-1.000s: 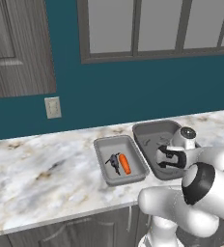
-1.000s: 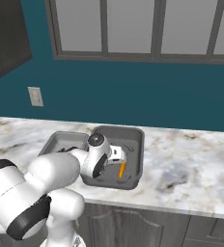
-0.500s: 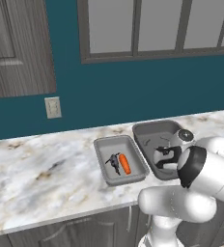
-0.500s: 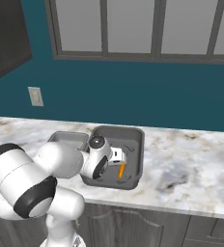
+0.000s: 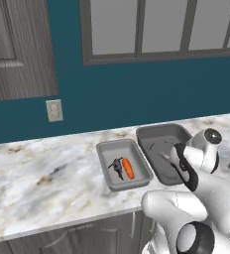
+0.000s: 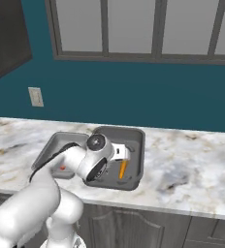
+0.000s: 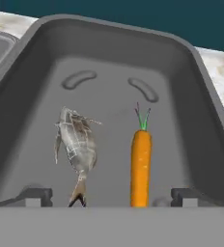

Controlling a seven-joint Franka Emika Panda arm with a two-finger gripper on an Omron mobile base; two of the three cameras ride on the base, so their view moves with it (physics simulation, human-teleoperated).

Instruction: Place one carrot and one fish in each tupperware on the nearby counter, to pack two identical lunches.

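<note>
- Gripper spread wide at the hand view's bottom, holding nothing.
- Fish left and carrot right, apart, in the darker tupperware.

I'm seeing a teal wall running behind everything, with a grey-framed window of frosted panes sitting high on it. A pale wall outlet is showing on the wall left of the window. A dark wood-grain upper cabinet is hanging at far left.
</note>
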